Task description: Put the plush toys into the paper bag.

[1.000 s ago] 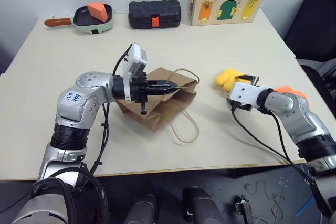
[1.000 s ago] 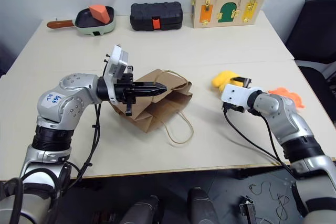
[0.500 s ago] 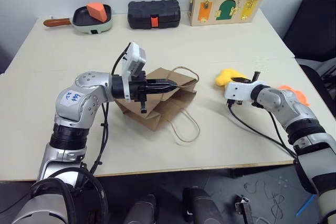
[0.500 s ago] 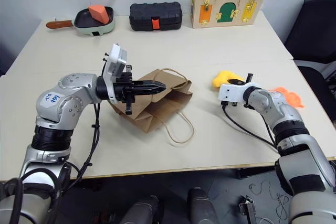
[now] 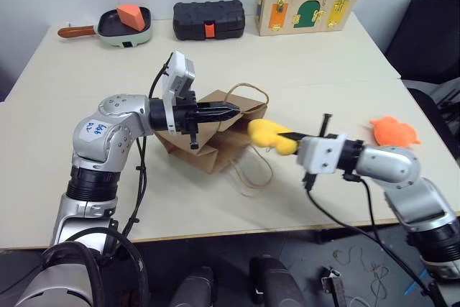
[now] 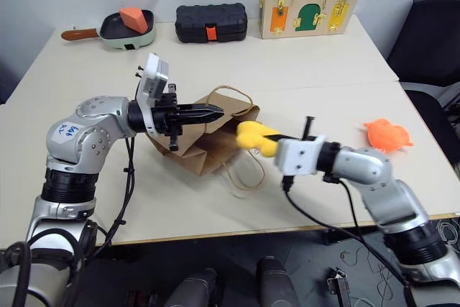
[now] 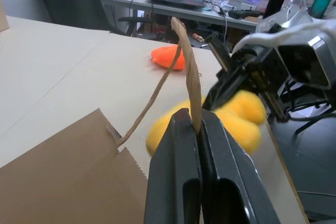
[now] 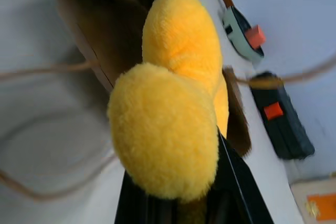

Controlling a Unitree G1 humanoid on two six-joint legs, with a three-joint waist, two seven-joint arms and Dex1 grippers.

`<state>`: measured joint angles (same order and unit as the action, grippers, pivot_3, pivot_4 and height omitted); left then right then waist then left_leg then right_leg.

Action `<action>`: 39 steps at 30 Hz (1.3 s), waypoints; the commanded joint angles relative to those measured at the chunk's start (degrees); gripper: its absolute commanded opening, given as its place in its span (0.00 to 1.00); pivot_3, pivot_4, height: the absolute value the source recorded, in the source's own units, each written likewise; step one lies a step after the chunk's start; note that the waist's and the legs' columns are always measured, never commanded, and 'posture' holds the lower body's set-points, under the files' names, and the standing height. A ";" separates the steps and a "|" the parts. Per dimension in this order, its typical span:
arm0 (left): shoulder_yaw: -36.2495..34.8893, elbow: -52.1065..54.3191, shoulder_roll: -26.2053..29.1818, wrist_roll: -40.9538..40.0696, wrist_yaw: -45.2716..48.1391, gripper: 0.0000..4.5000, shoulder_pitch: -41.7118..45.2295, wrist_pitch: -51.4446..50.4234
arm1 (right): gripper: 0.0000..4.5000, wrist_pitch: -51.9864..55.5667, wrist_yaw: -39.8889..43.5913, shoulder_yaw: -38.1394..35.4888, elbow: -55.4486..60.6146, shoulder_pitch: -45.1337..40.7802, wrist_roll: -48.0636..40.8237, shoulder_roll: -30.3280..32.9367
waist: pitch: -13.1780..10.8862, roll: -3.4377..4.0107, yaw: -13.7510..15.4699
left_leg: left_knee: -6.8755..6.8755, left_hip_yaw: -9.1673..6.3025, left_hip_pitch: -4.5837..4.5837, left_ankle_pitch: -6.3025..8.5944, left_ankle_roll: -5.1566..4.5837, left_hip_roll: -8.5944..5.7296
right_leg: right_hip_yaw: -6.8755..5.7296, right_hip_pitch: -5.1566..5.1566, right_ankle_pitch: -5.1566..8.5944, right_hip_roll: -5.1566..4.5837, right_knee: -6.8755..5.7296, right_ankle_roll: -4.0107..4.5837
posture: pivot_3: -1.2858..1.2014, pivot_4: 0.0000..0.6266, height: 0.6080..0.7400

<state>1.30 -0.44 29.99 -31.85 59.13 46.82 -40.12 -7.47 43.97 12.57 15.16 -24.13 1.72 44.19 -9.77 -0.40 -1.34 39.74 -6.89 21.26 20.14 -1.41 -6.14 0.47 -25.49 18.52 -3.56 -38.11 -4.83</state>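
The brown paper bag lies on its side mid-table, mouth facing right. My left gripper is shut on the bag's upper handle and holds it up level above the mouth. A yellow plush toy hangs in the air just right of the bag's mouth, with my right gripper shut on it. In the right wrist view the yellow toy covers the black fingers, with the bag's dark opening behind it. An orange plush toy lies on the table at the far right.
At the table's back stand a pan with an orange wedge block, a black ribbed case and a wooden lock box. The bag's second handle loop lies on the table. A black chair stands to the right.
My right gripper shut on the yellow toy, lifted it off the table and carried it left to the bag's mouth. The left gripper kept its hold on the handle.
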 commanded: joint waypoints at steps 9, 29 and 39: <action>-0.43 3.95 -0.16 -3.41 1.86 0.00 0.89 -1.71 | 0.01 -9.83 -7.53 12.08 -19.41 -15.59 22.12 -12.38 | 0.00 0.00 -0.32 | 0.07 -0.03 -0.01 0.00 0.00 -0.02 | -0.05 -0.03 0.00 -0.02 0.04 0.00 | 0.52 0.24 1.00; -1.07 3.91 0.09 -2.96 0.02 0.00 -1.55 -1.31 | 0.91 3.63 3.58 0.86 -2.44 -5.33 1.67 -14.57 | 0.00 0.00 -0.12 | 0.08 -0.21 0.01 0.00 0.01 -0.04 | -0.12 -0.03 0.00 -0.03 -0.25 0.01 | 0.52 0.24 1.00; -1.64 5.72 -0.27 -4.11 -0.82 0.00 -2.59 -1.68 | 1.00 41.64 -1.38 -33.25 1.09 10.52 -14.04 4.25 | 0.00 0.00 1.38 | -0.07 -0.14 -0.01 0.02 -0.01 -0.04 | 0.01 0.08 0.00 -0.02 0.10 0.01 | 0.52 0.24 1.00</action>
<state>0.93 2.26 29.94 -34.67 58.79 44.23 -42.29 30.93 45.75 -17.07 19.72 -14.27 -13.77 47.38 -9.77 -0.40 0.04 39.66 -7.02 21.24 20.15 -1.42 -6.19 0.49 -25.42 18.52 -3.59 -38.01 -4.82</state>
